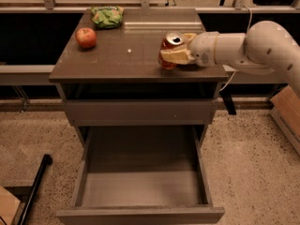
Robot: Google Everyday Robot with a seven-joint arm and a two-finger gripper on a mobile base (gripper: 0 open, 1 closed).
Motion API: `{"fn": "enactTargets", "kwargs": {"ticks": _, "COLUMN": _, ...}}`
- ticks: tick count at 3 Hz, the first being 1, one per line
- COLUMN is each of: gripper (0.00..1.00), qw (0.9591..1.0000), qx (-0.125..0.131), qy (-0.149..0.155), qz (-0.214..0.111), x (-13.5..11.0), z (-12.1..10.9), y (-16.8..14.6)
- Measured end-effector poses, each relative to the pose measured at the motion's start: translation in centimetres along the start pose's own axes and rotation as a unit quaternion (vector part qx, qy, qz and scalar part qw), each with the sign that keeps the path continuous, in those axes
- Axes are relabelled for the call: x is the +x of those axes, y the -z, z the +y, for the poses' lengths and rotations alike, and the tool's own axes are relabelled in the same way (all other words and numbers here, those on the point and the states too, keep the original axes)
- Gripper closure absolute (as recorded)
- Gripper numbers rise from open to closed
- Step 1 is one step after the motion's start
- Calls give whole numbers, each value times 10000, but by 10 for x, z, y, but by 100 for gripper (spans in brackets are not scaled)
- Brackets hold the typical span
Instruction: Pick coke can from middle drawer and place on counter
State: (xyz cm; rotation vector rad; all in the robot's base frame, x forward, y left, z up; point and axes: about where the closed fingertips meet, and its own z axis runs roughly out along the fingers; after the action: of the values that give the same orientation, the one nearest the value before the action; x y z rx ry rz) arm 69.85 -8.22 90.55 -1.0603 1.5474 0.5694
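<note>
The coke can (169, 47), red with a silver top, stands upright at the right front of the counter (126, 55). My gripper (177, 50) reaches in from the right and is shut on the can, with one tan finger (174, 56) across its front. The can's base is at the counter surface. The middle drawer (140, 186) is pulled fully open below, and its grey floor holds nothing.
A red apple (86, 37) sits at the counter's left, a green bag (108, 16) at the back left. My white arm (253, 46) comes in from the right. A black pole (35, 184) lies on the floor at lower left, a wooden box (287, 116) at right.
</note>
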Motion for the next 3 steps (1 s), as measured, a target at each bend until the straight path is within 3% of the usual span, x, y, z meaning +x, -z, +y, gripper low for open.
{"fn": "enactTargets", "kwargs": {"ticks": 2, "gripper": 100, "qw": 9990, "qx": -434, "qy": 29, "qz": 143, "x": -4, "z": -19, "y": -62}}
{"fn": "enactTargets", "kwargs": {"ticks": 3, "gripper": 85, "qw": 9974, "qx": -682, "qy": 55, "qz": 220, "x": -6, "z": -23, "y": -87}}
